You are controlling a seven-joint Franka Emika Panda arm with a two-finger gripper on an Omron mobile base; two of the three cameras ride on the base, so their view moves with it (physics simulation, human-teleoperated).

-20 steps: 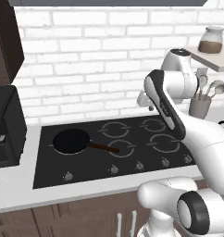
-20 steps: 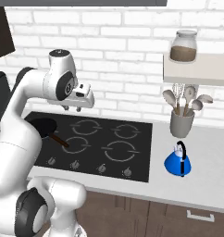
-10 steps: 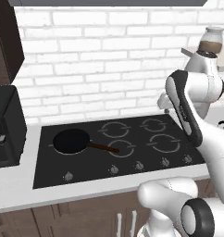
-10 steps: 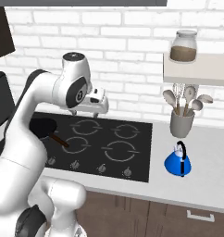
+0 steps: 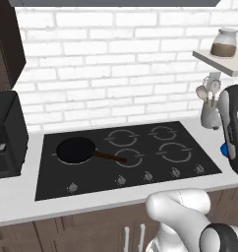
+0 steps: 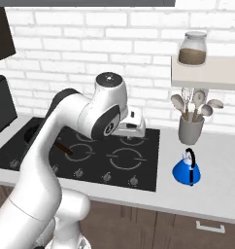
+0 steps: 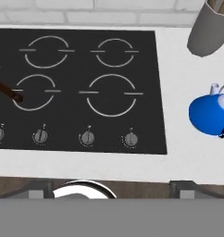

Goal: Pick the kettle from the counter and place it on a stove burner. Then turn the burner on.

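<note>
Kettle (image 6: 186, 168) stands upright on the bench (image 6: 216, 194), to the right of the cooktop (image 7: 77, 88) and well apart from the end effector (image 6: 131, 127), which hovers above the cooktop's front right edge; whether its fingers are spread or closed I cannot tell. Beyond the kettle, nearer the wall, a grey cup of utensils (image 6: 191, 127) stands. A frying pan (image 5: 75, 150) sits on the far left ring.

utensil cup (image 6: 191, 130) crowds behind kettle (image 6: 187, 168); counter (image 6: 221, 165) around open.
</note>
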